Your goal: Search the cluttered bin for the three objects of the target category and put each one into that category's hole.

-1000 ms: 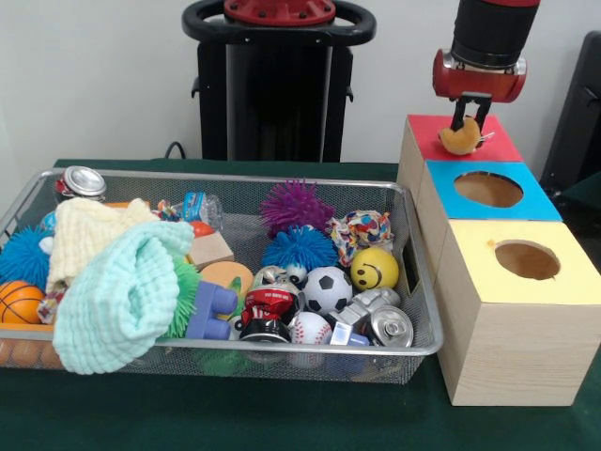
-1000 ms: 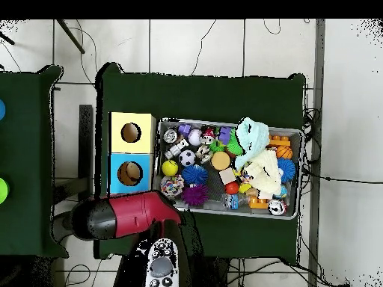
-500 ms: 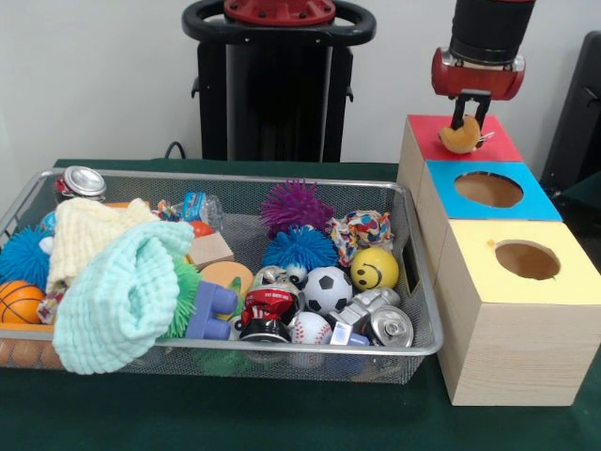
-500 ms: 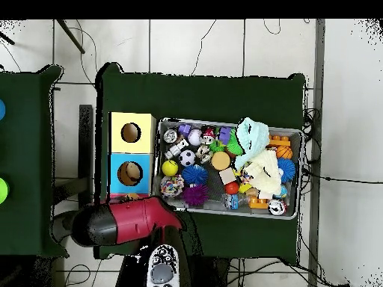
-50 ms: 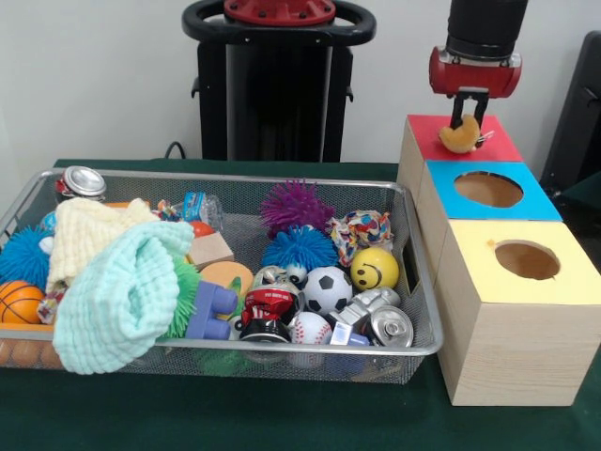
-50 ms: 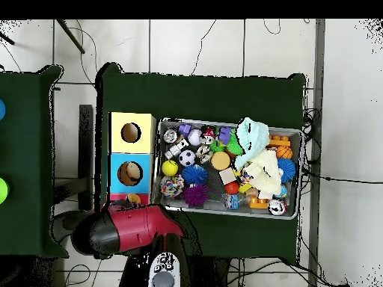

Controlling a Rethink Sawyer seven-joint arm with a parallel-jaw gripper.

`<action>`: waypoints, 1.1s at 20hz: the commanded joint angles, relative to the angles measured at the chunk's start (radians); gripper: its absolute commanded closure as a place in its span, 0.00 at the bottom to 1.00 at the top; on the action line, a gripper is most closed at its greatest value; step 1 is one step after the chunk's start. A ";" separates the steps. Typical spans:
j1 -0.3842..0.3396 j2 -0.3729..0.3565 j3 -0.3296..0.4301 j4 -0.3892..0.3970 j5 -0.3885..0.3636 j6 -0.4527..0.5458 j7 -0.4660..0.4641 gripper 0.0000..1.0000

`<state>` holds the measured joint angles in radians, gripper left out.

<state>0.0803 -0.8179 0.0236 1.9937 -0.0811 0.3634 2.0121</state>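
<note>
My gripper (image 5: 464, 119) is clamped on a tan plush toy (image 5: 459, 136), red box (image 5: 488, 143) directly beneath.

Plain pale wall (image 5: 94, 75); white tiled floor (image 6: 194, 45) with trailing cables (image 6: 202, 45).

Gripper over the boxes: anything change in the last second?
The gripper stayed above the red box; in the overhead view the arm drew back toward the base. The tan plush toy sits over the red box, barely moved, jaws at its top. The bin contents, blue box and yellow box are unchanged.
</note>
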 commanded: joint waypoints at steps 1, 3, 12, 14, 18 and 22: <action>-0.016 0.083 0.028 0.086 -0.031 -0.083 0.115 1.00; -0.014 0.083 0.028 0.086 -0.029 -0.084 0.114 1.00; 0.011 0.085 0.001 0.078 -0.029 -0.082 0.130 0.00; 0.006 0.088 0.007 0.073 -0.026 -0.058 0.117 0.00; -0.005 0.099 0.017 0.075 -0.026 -0.076 0.110 0.00; 0.010 0.094 0.007 0.071 -0.024 -0.065 0.116 0.00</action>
<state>0.0930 -0.7990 0.0172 2.0203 -0.0807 0.3358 2.0121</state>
